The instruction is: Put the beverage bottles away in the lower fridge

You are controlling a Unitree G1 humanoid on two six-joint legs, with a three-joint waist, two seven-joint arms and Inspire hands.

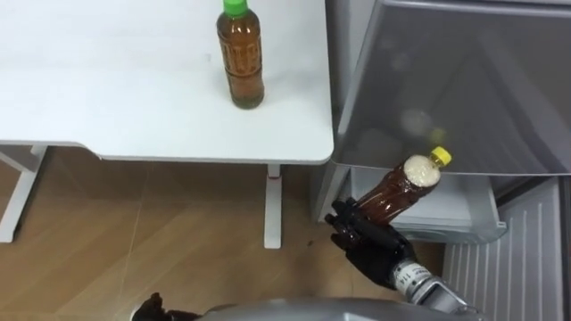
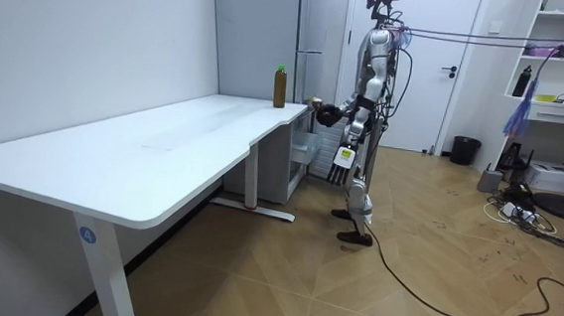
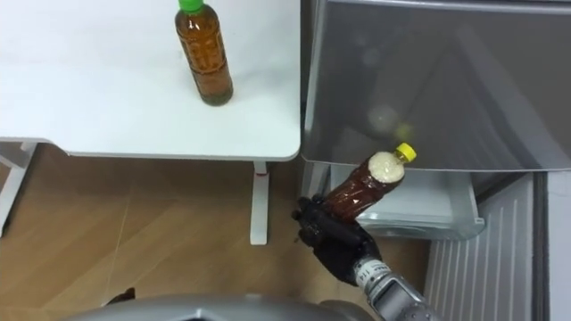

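My right hand [image 1: 368, 237], wrapped round the bottle [image 1: 394, 191], hovered at the fridge drawer [image 1: 461, 210], and lowering it inside looked the next job.

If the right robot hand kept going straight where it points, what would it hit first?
Likely the open lower drawer of the fridge, with the held bottle leading, though depth is unclear.

Illumination is even and bright. The white bench [image 1: 107, 89] is near overexposure in the eye views. The grey fridge door [image 1: 482, 89] carries a faint reflection. Soft shadow lies on the floor [image 1: 178, 214] beneath the bench.
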